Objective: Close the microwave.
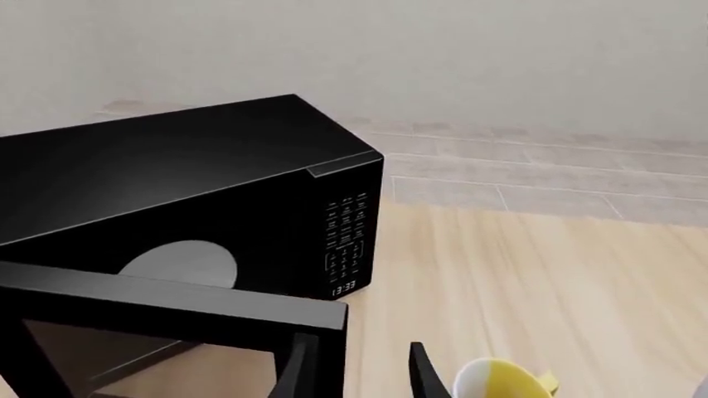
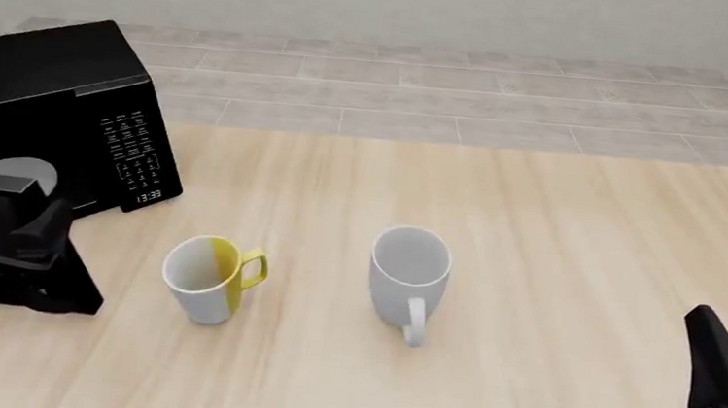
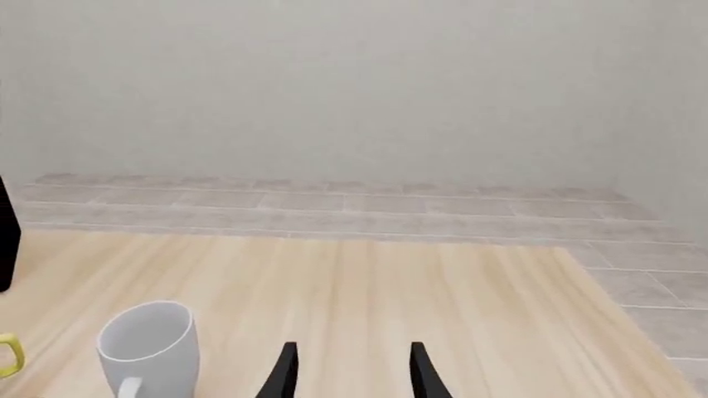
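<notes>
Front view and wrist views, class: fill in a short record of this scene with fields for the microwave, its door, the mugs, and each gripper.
microwave: glossy black box at the table's far left, keypad and clock facing the arms
door: swung open, turntable visible inside
yellow and white mug: upright, handle to the right in the front view
white mug: upright, right of the yellow one, apart from it
left gripper: open, just in front of the open door's edge, holding nothing
right gripper: open, near the table's right edge, holding nothing
</notes>
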Controlling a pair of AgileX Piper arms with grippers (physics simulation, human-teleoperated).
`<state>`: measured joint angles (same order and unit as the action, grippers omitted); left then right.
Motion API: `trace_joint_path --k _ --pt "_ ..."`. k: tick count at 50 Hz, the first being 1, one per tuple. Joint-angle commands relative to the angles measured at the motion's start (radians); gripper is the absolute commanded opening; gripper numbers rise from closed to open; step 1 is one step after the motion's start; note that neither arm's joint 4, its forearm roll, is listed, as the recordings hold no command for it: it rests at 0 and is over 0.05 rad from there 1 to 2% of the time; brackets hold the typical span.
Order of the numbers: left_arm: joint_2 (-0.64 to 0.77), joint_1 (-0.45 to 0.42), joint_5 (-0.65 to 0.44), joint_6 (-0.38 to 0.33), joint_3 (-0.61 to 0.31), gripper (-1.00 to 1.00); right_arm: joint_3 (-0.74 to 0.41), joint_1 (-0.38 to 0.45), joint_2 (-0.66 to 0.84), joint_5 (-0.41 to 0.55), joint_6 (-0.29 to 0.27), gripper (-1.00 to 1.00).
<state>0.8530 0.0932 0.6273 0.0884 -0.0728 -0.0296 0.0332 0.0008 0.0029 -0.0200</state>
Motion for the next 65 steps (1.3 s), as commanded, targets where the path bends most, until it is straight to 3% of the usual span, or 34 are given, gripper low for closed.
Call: trace_joint_path --k 1,25,42,65 --pt "0.087 0.008 0.017 -0.034 -0.004 1.0 0.005 0.006 -0.001 -0.002 -0.001 1.0" --pt "0.166 0.004 0.054 -0.031 -0.03 1.0 0.011 0.006 -0.001 -0.008 -0.003 1.0" --pt "0.108 0.001 0.008 -0.044 -0.036 1.0 0.019 0.017 -0.001 -0.01 0.009 1.0" --pt "0.195 -0.009 0.037 -0.045 -0.078 1.0 0.013 0.025 -0.001 -0.006 0.015 1.0"
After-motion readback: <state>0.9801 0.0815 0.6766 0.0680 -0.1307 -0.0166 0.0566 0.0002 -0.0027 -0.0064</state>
